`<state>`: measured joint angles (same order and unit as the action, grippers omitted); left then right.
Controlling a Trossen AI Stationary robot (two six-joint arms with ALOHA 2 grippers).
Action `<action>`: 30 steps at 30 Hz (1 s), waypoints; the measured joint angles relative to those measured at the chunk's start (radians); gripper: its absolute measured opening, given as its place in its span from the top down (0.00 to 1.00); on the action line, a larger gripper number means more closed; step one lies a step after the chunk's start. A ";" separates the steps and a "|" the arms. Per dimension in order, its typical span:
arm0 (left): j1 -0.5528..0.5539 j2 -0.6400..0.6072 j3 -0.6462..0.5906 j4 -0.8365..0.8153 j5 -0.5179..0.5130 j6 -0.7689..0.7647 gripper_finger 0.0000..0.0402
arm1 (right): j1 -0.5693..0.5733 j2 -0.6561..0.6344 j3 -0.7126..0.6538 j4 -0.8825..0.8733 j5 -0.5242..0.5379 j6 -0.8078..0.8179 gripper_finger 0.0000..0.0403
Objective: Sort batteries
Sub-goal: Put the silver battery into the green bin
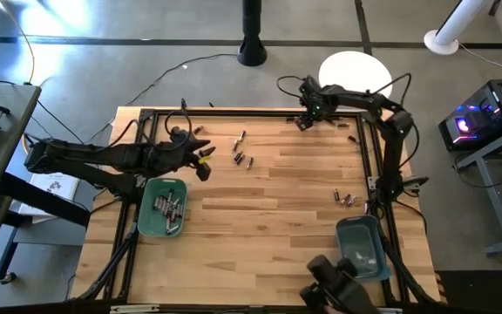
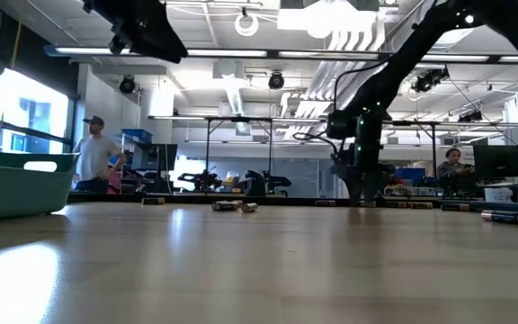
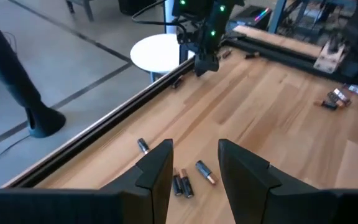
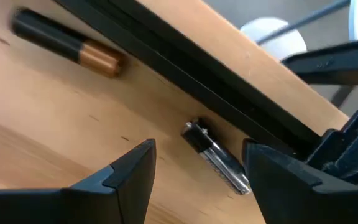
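Batteries lie scattered on the wooden table: a small group (image 1: 240, 158) near the far middle, another group (image 1: 345, 199) at the right. More batteries fill the left teal bin (image 1: 149, 225). My left gripper (image 3: 194, 165) hovers open and empty above the table, just beyond that bin, left of the middle batteries. My right gripper (image 4: 197, 171) is at the table's far edge, pointing down and open. Between its fingers, untouched, a silvery battery (image 4: 217, 159) lies against the black rail. A dark, copper-ended battery (image 4: 67, 45) lies beside it.
A second teal bin (image 1: 362, 247) stands at the near right. A black frame rail (image 1: 251, 113) runs along the table's far edge, close to my right gripper (image 1: 306, 120). A white round stool (image 1: 354, 73) stands beyond it. People stand in the room behind the table.
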<state>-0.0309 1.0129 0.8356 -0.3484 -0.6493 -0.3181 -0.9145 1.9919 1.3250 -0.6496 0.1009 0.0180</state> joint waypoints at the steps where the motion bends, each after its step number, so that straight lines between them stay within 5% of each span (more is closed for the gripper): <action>1: 0.002 0.006 0.000 0.002 0.001 0.012 0.70 | 0.003 0.011 0.015 -0.016 0.000 0.000 0.42; 14: 0.007 0.030 0.000 0.001 0.009 0.061 0.70 | 0.090 0.024 0.050 -0.201 -0.064 -0.070 0.44; 27: 0.004 0.030 0.000 0.001 0.010 0.061 0.70 | 0.144 0.015 0.021 -0.173 -0.043 -0.078 0.93; 30: 0.004 0.030 0.000 0.001 0.013 0.060 0.70 | 0.144 0.005 0.019 -0.185 -0.030 -0.067 0.95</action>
<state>-0.0265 1.0424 0.8356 -0.3477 -0.6363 -0.2577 -0.7708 1.9969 1.3437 -0.8346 0.0709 -0.0493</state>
